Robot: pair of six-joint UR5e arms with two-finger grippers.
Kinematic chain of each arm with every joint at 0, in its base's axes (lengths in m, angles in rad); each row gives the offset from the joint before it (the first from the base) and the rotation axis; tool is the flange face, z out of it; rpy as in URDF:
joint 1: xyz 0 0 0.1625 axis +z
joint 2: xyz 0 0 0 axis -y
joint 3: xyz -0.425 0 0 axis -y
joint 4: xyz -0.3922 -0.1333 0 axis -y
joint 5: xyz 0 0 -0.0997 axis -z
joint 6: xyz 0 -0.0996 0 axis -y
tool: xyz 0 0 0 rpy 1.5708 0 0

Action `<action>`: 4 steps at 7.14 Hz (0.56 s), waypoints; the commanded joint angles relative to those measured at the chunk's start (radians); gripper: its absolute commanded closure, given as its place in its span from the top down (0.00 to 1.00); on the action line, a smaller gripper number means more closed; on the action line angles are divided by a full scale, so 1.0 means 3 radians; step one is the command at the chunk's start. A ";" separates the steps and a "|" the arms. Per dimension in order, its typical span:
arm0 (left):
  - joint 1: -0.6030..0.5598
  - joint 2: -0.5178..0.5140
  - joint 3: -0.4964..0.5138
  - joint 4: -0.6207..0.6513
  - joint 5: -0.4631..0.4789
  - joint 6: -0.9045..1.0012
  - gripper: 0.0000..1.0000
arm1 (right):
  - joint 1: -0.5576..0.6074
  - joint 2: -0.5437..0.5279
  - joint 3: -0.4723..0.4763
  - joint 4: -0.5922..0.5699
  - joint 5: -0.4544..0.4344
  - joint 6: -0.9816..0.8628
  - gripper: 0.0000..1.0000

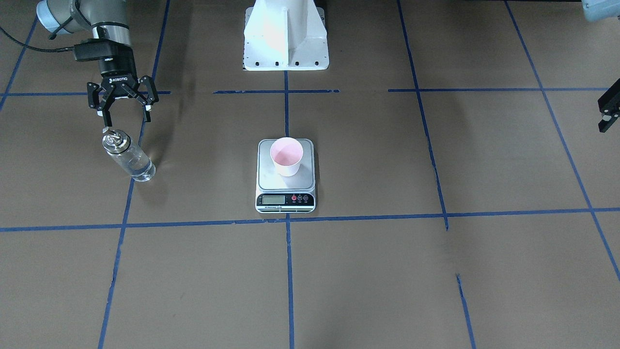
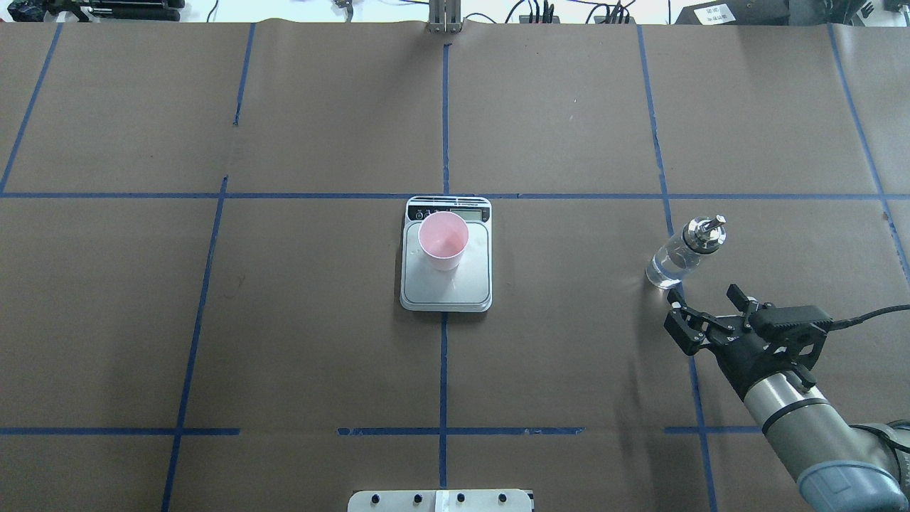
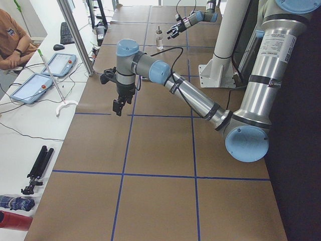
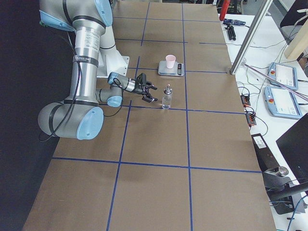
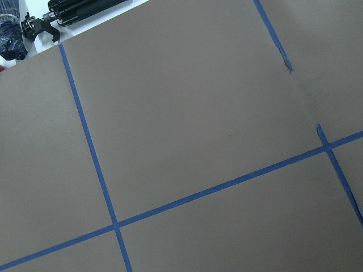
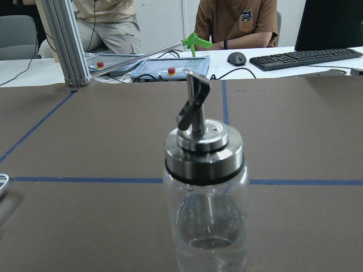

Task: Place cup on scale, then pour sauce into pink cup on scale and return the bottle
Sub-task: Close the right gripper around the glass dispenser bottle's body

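The pink cup (image 1: 286, 156) (image 2: 443, 242) stands upright on the scale (image 1: 286, 186) (image 2: 446, 291) at the table's middle. The clear glass bottle (image 1: 127, 157) (image 2: 681, 254) (image 6: 205, 192) with its metal spout stands upright on the table towards the robot's right. A little clear sauce (image 6: 210, 243) lies in its bottom. My right gripper (image 1: 124, 115) (image 2: 704, 299) is open and holds nothing; it sits just behind the bottle, on the robot's side, apart from it. My left gripper (image 3: 119, 105) hangs over bare table far to the left; it holds nothing, but I cannot tell whether it is open or closed.
Blue tape lines cross the brown paper table. The robot's white base (image 1: 286, 39) stands behind the scale. Past the table's far edge sit people (image 6: 238, 25), a keyboard (image 6: 306, 58) and tablets. A tripod (image 5: 68, 11) lies past the table's far edge, towards the left.
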 commanded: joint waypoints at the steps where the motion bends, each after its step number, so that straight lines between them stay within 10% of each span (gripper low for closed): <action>1: -0.0002 0.0000 0.0014 0.0000 -0.0003 0.0002 1.00 | -0.0016 0.0028 -0.0214 0.0359 -0.0127 -0.0188 1.00; 4: -0.0002 0.0000 0.0014 0.0000 -0.0003 0.0002 1.00 | -0.0026 0.0048 -0.0250 0.0349 -0.0398 -0.0337 1.00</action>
